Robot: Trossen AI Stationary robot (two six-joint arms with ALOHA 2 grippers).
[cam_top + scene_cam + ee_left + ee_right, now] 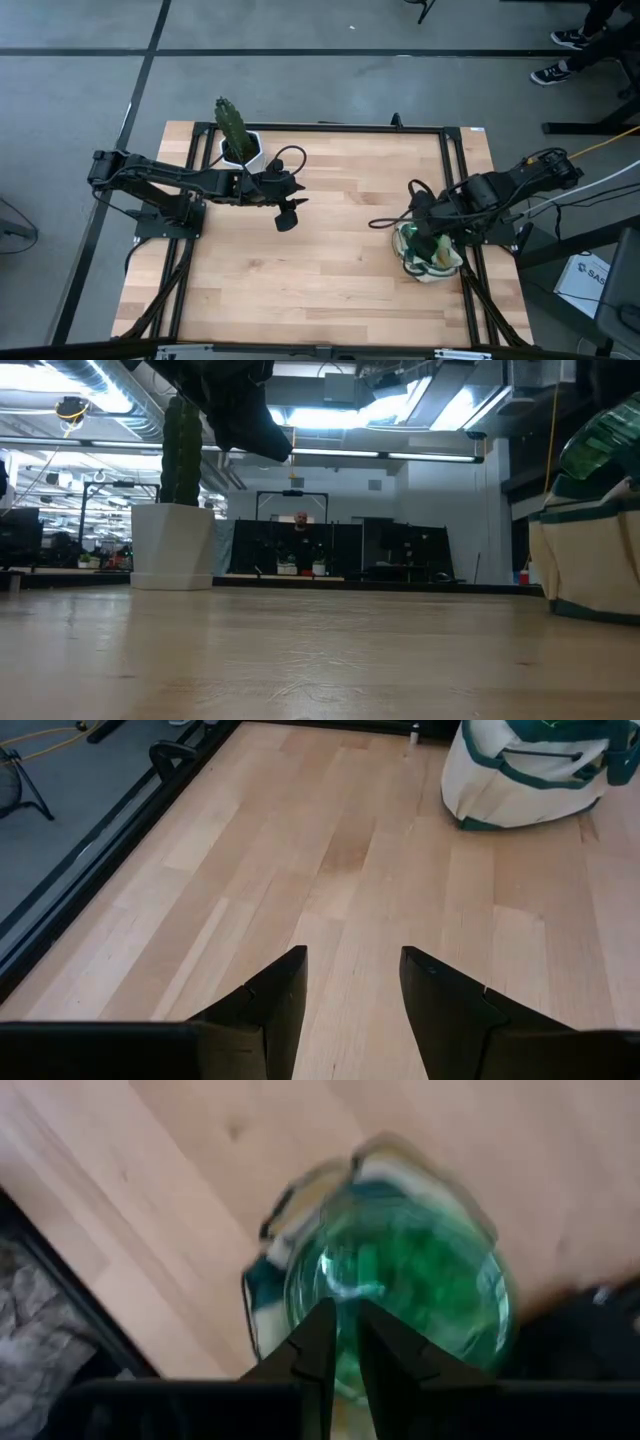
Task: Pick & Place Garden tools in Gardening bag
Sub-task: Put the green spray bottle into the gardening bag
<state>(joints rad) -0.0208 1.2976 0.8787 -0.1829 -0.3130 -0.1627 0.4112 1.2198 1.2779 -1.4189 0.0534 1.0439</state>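
Right tool (428, 243), seen from high above, hangs right over the small cream fabric bag with dark green trim (443, 262) at the right edge of the wooden bench (330, 250), while the left tool (287, 212) waits open and empty near the green cactus in a white pot (238, 140). From the low view the green see-through plastic spray bottle (605, 445) pokes out of the bag's top; it looks light, smooth and slippery, so I would grab its thin neck. From the right wrist, the tool's fingers (318, 1345) sit nearly closed just above the bottle's round green body, but I cannot tell if they grip it.
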